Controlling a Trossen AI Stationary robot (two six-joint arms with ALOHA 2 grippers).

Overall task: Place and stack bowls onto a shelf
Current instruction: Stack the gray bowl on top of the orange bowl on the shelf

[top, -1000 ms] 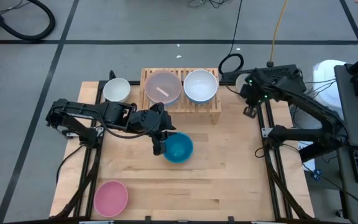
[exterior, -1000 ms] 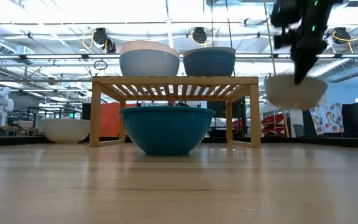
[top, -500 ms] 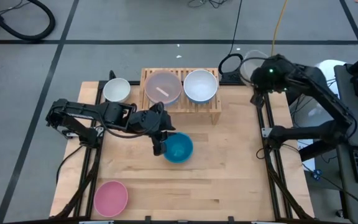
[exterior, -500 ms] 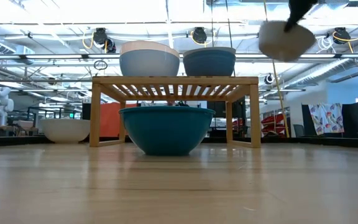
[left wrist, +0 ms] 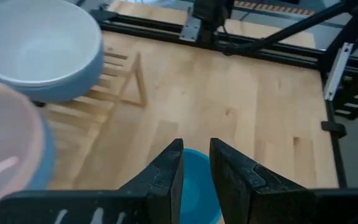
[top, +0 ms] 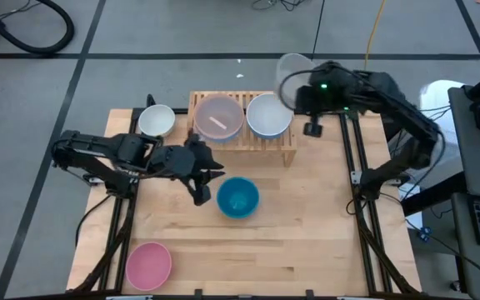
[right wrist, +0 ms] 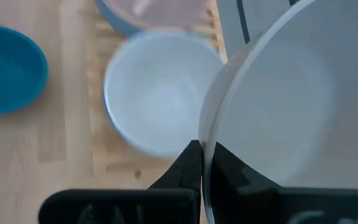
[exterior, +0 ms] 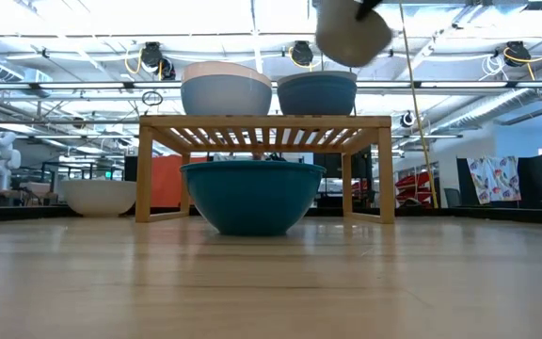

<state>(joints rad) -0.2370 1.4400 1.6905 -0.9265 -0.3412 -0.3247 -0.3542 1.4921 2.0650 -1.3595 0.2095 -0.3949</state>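
Note:
The shelf [top: 242,140] stands at the table's far middle. On it are a peach bowl stacked in a light blue one [top: 217,117] and a second light blue bowl [top: 268,115]. A teal bowl [top: 238,198] rests on its base on the table in front of the shelf. My left gripper [top: 200,197] hovers open just left of it, nothing between its fingers [left wrist: 166,171]. My right gripper [top: 304,90] is shut on a white bowl [top: 292,70], high above the shelf's far right corner. That bowl also shows in the low view [exterior: 351,33]. My right gripper pinches the white bowl's rim [right wrist: 205,138], one finger inside the bowl and one outside. The fingers [right wrist: 190,163] come slanting down from the table's right side. The bowl is lifted clear, tilted, higher than the bowls on the shelf.
A white bowl [top: 156,121] sits on the table left of the shelf, and a pink bowl [top: 148,264] at the near left corner. Bare wooden tabletop [top: 307,242] lies in front of and right of the teal bowl. Black frame rails [top: 361,217] run along both sides.
My right gripper has risen steeply and swung from the table's far right corner toward the shelf, carrying the white bowl from low beside the shelf to above its bowls. My left gripper has drawn up and left, away from the teal bowl's rim; the bowl stays put.

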